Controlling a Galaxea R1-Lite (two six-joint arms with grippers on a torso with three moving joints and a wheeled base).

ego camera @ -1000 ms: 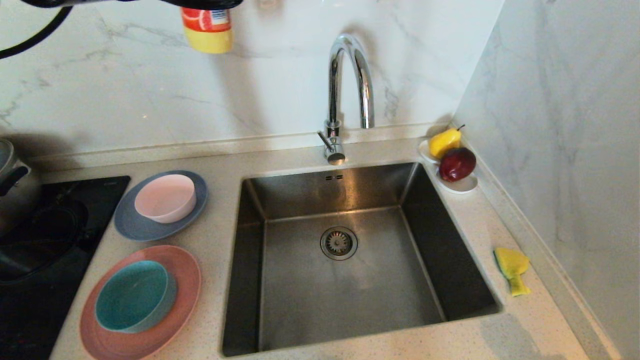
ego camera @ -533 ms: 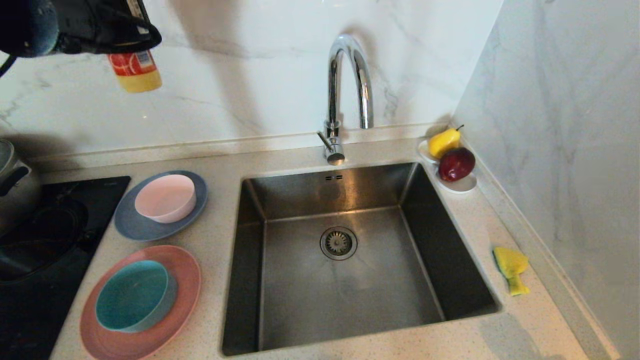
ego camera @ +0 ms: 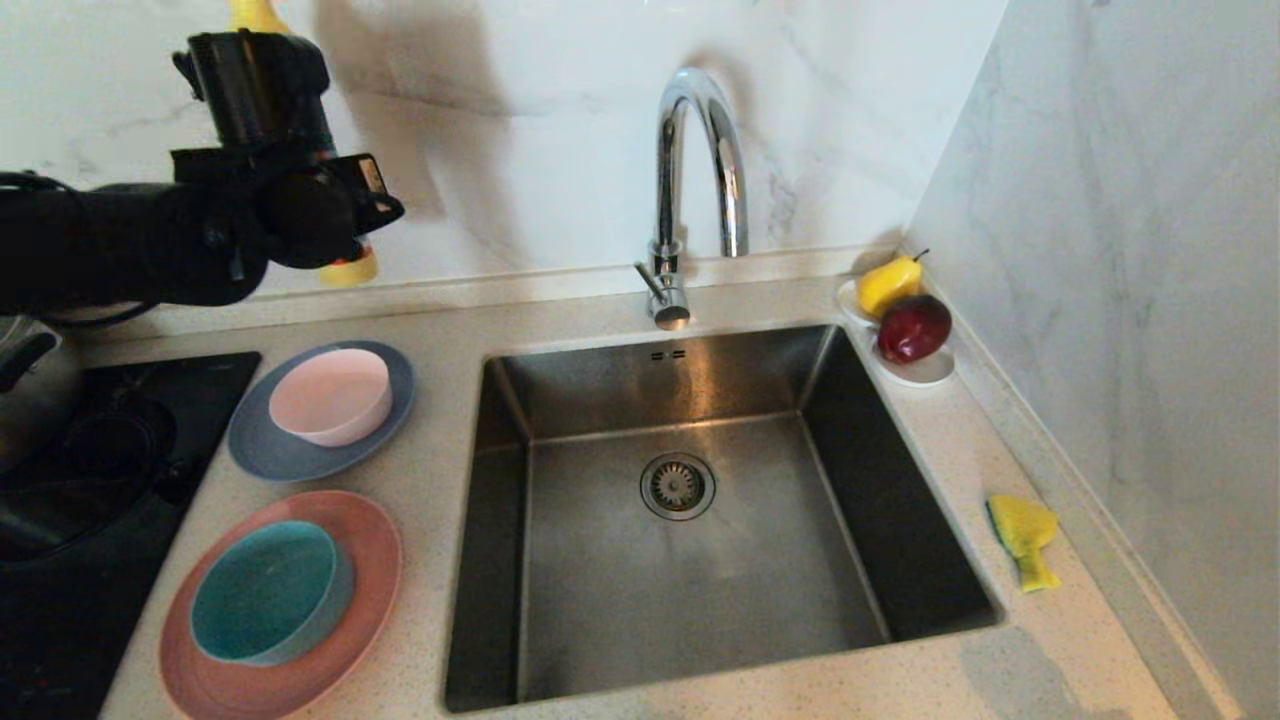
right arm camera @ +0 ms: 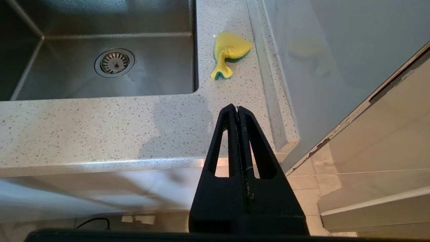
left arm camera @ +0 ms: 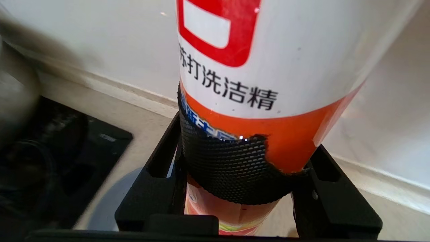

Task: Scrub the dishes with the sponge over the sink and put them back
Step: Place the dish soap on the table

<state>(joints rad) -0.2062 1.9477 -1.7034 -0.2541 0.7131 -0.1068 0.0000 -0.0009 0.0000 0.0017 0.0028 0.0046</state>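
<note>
My left gripper [ego camera: 322, 222] is shut on an orange, white and yellow detergent bottle [left arm camera: 255, 80], held upright above the back of the counter, left of the sink [ego camera: 700, 600]. A pale pink bowl [ego camera: 330, 395] rests on a blue-grey plate [ego camera: 262, 452]. Nearer the front, a teal bowl [ego camera: 265, 590] sits on a salmon-pink plate [ego camera: 372, 560]. The crumpled yellow sponge [ego camera: 1022, 535] lies on the counter to the right of the sink. My right gripper [right arm camera: 237, 109] is shut and empty, parked off the counter's front edge with the sponge [right arm camera: 230, 53] ahead of it.
A chrome faucet [ego camera: 695, 170] arches over the sink's back edge. A white dish [ego camera: 925, 372] with a pear and a red apple stands at the back right corner. A black cooktop [ego camera: 100, 480] with a pot [ego camera: 30, 370] fills the left side.
My left arm has carried the bottle from the top middle of the head view leftward and down, to just above the counter's back edge behind the blue-grey plate.
</note>
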